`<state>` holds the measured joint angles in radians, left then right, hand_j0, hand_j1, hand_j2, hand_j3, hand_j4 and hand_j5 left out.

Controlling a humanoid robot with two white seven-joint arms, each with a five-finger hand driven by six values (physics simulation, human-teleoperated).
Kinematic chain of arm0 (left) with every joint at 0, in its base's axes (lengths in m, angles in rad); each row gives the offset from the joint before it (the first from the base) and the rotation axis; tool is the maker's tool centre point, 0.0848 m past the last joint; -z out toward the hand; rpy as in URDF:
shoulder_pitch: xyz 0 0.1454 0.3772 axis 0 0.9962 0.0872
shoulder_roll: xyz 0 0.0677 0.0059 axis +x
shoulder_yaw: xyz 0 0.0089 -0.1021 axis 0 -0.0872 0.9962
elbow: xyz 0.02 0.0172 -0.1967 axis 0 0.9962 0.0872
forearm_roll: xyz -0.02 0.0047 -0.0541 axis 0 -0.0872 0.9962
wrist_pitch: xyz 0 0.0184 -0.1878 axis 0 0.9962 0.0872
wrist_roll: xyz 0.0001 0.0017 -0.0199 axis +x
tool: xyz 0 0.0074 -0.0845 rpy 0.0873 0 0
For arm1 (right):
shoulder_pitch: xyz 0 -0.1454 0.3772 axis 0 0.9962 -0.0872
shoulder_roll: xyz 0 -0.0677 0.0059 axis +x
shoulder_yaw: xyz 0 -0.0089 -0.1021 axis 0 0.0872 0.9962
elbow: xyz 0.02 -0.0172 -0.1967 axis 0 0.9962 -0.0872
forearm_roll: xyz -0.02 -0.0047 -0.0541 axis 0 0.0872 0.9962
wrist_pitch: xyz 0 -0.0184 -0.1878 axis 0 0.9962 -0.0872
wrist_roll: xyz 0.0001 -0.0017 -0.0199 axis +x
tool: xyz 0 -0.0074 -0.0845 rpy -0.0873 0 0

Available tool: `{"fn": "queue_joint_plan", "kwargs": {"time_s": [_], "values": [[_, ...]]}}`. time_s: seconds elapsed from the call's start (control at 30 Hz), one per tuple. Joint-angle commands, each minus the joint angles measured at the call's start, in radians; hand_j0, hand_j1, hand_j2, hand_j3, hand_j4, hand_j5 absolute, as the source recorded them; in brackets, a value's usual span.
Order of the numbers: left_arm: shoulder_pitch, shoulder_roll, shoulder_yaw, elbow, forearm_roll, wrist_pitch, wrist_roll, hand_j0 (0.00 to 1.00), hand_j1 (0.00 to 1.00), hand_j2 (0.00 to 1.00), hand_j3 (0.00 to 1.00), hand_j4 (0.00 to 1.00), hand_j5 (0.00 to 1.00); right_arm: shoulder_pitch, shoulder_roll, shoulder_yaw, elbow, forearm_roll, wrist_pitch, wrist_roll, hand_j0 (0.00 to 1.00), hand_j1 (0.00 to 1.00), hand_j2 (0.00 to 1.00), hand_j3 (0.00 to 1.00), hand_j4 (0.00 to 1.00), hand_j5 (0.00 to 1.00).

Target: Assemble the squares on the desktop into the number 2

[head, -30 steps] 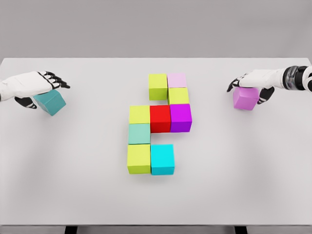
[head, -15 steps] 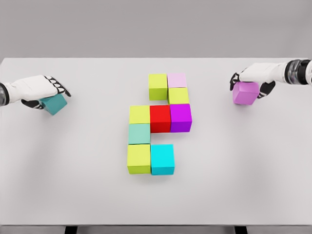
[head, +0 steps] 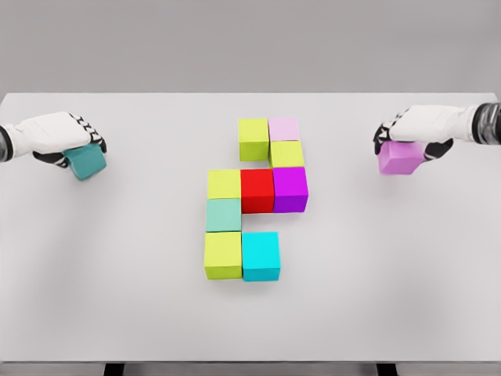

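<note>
At the table's 2 far sides, your left hand (head: 55,137) grips the teal cube (head: 86,162) and your right hand (head: 419,129) clasps the violet cube (head: 400,157), each well apart from the half-built 2 (head: 254,200) lying between them, roughly equidistant.
</note>
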<state>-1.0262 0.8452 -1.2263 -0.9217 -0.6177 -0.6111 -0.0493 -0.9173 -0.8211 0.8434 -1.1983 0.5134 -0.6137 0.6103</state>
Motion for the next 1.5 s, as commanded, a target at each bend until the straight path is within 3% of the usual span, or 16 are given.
{"fn": "queue_joint_plan", "kwargs": {"time_s": [0.0, 0.17, 0.4, 0.57, 0.67, 0.8, 1.1, 1.33, 1.4, 1.43, 1.47], "values": [[0.000, 0.000, 0.002, 0.001, 0.004, 0.000, -0.001, 0.66, 0.66, 0.66, 0.66, 0.66, 0.66, 0.003, -0.058, -0.001, -0.089, -0.030, 0.003, 0.001, 0.69, 0.69, 0.69, 0.69, 0.69, 0.69], [-0.009, -0.017, 0.005, 0.021, 0.004, 0.000, 0.000, 0.66, 0.66, 0.66, 0.66, 0.66, 0.66, 0.044, -0.133, -0.001, -0.221, -0.061, 0.003, 0.001, 0.69, 0.69, 0.69, 0.69, 0.69, 0.69], [-0.031, -0.067, 0.005, 0.064, 0.003, 0.000, 0.000, 0.66, 0.66, 0.66, 0.66, 0.66, 0.66, 0.127, -0.193, -0.001, -0.385, -0.067, 0.003, 0.001, 0.69, 0.69, 0.69, 0.69, 0.69, 0.69], [-0.052, -0.104, 0.005, 0.101, 0.003, 0.000, 0.000, 0.66, 0.66, 0.66, 0.66, 0.66, 0.66, 0.172, -0.201, -0.001, -0.474, -0.070, 0.003, 0.001, 0.69, 0.69, 0.69, 0.69, 0.69, 0.69], [-0.069, -0.124, 0.005, 0.107, 0.004, 0.000, 0.000, 0.66, 0.66, 0.66, 0.66, 0.66, 0.66, 0.192, -0.256, -0.001, -0.555, -0.116, 0.003, 0.001, 0.69, 0.69, 0.69, 0.69, 0.69, 0.69], [-0.090, -0.164, 0.005, 0.133, 0.003, 0.000, 0.000, 0.66, 0.66, 0.66, 0.66, 0.66, 0.66, 0.195, -0.273, -0.003, -0.566, -0.177, 0.003, 0.001, 0.69, 0.69, 0.69, 0.69, 0.69, 0.69], [-0.133, -0.275, 0.005, 0.202, 0.001, 0.000, -0.001, 0.66, 0.66, 0.66, 0.66, 0.66, 0.66, 0.233, -0.164, 0.003, -0.567, -0.173, 0.003, 0.001, 0.69, 0.69, 0.69, 0.69, 0.69, 0.69], [-0.147, -0.330, 0.010, 0.202, 0.003, 0.000, -0.001, 0.66, 0.66, 0.66, 0.66, 0.66, 0.66, 0.232, -0.142, 0.003, -0.567, -0.176, 0.003, 0.001, 0.70, 0.70, 0.70, 0.70, 0.70, 0.70], [-0.147, -0.344, 0.008, 0.202, 0.001, 0.000, -0.001, 0.66, 0.66, 0.66, 0.66, 0.66, 0.66, 0.233, -0.142, 0.003, -0.567, -0.176, 0.003, 0.001, 0.75, 0.75, 0.75, 0.75, 0.75, 0.75], [-0.147, -0.356, 0.008, 0.202, 0.001, 0.000, -0.001, 0.66, 0.66, 0.66, 0.66, 0.66, 0.66, 0.239, -0.142, 0.000, -0.567, -0.174, 0.003, 0.001, 0.91, 0.91, 0.91, 0.91, 0.91, 0.91], [-0.147, -0.356, 0.008, 0.202, 0.001, 0.000, -0.001, 0.66, 0.66, 0.66, 0.66, 0.66, 0.66, 0.239, -0.142, 0.000, -0.567, -0.174, 0.003, 0.001, 0.91, 0.91, 0.91, 0.91, 0.91, 0.91]]}}
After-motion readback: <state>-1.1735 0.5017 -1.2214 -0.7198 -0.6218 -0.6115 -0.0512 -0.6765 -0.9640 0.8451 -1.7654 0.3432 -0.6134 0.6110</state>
